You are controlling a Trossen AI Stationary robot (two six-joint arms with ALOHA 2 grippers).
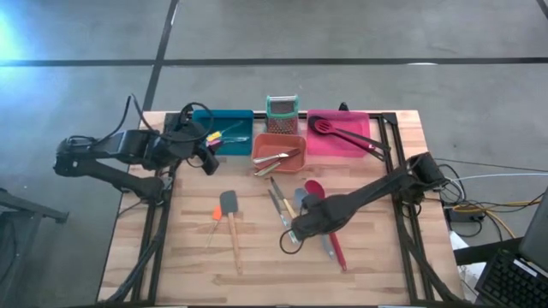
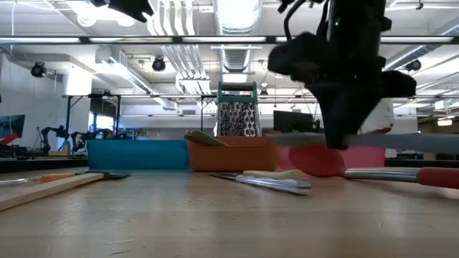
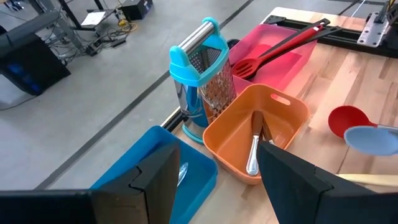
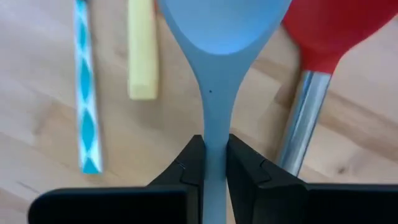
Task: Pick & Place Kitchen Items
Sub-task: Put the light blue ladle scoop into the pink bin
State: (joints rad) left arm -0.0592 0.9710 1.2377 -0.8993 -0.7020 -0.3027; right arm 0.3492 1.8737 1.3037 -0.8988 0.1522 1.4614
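My right gripper (image 4: pixel 214 165) points down over the middle of the table and is shut on a long grey spoon (image 4: pixel 221 37). A red spoon (image 4: pixel 336 31) with a metal shaft lies on the wood right beside it. A yellow-handled tool (image 4: pixel 142 50) and a blue-patterned handle (image 4: pixel 86 93) lie on the other side. My left gripper (image 3: pixel 217 180) hangs open, with nothing in it, above the table's far left by the blue bin (image 1: pixel 224 128). A wooden-handled spatula (image 1: pixel 231 218) and an orange tool (image 1: pixel 214 214) lie flat at centre left. My right gripper pinches the grey spoon's slim handle (image 4: pixel 214 124) between its two fingers, a short way behind the bowl. The fingers come from above, pointing down, and lie across the handle. In the low view the spoon (image 2: pixel 401 141) hangs level, clear of the table.
Along the far edge stand the blue bin, an orange bin (image 1: pixel 278 147) with metal cutlery, a pink bin (image 1: pixel 338 137) with a red and a black utensil, and a teal-topped box grater (image 1: pixel 281 113). Knives (image 1: pixel 278 201) lie just left of my right gripper. Bare wood shows along the near edge.
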